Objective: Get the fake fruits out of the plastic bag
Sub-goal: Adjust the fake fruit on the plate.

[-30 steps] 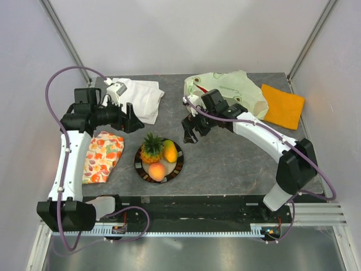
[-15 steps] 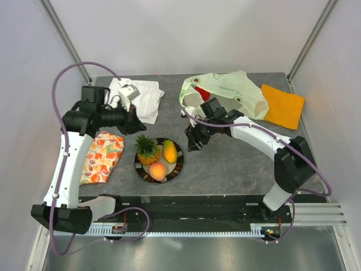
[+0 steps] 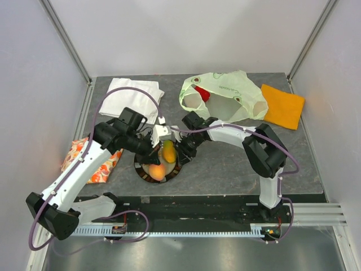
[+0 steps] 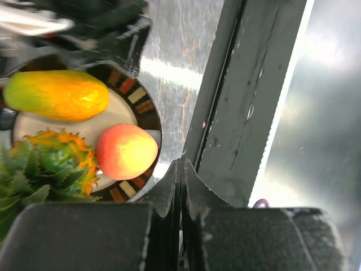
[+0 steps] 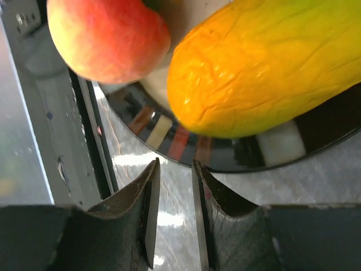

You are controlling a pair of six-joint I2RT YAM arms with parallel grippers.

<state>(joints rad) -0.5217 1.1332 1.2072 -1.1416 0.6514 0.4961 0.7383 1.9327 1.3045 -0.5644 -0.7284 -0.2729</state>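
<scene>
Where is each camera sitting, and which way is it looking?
Top external: high behind the robot, looking down at table, plastic bag, plate, left arm and right arm.
Left wrist: on the left arm, looking past the shut left gripper at peach, mango, pineapple.
Right wrist: on the right arm, close over the plate's edge, right gripper slightly open.
Both wrist views share the peach, mango and plate.

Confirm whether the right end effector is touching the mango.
Apart. The right wrist view shows the striped rim of the plate lying between the right end effector and the mango.
</scene>
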